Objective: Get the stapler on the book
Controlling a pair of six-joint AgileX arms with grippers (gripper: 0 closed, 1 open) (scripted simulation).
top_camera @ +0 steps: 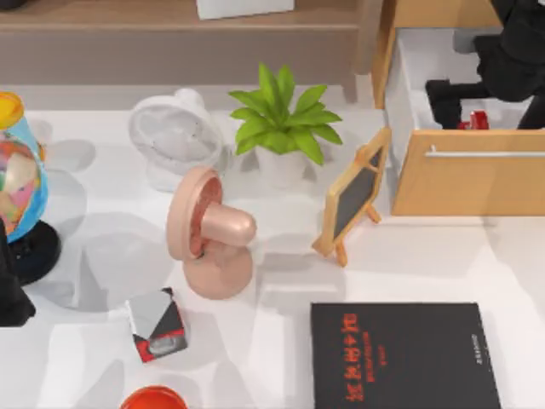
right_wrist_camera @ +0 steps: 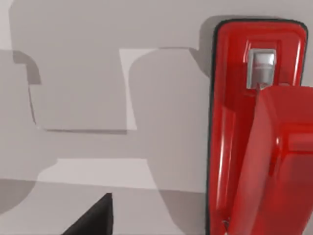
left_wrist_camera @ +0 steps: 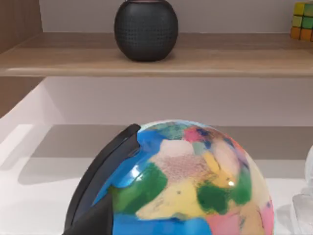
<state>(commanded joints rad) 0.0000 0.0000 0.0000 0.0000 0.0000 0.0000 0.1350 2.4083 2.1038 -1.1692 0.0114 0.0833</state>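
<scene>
The red stapler (top_camera: 477, 119) lies inside the open wooden drawer (top_camera: 468, 175) at the back right, partly covered by my right arm. My right gripper (top_camera: 444, 95) hovers in the drawer just above it. In the right wrist view the stapler (right_wrist_camera: 259, 132) is close and lies flat on the drawer's pale floor, with one dark fingertip (right_wrist_camera: 93, 220) off to its side and nothing touching it. The black book (top_camera: 400, 354) with red characters lies flat at the front right of the table. My left arm (top_camera: 13, 294) is parked at the left edge beside the globe.
A small chalkboard (top_camera: 353, 196) stands on its easel between drawer and book. A pink fan (top_camera: 209, 234), a white fan (top_camera: 174, 136) and a potted plant (top_camera: 281, 123) fill the middle. A globe (left_wrist_camera: 190, 186) stands far left, with a red-grey-black box (top_camera: 157, 324) and a red dish (top_camera: 153, 398) in front.
</scene>
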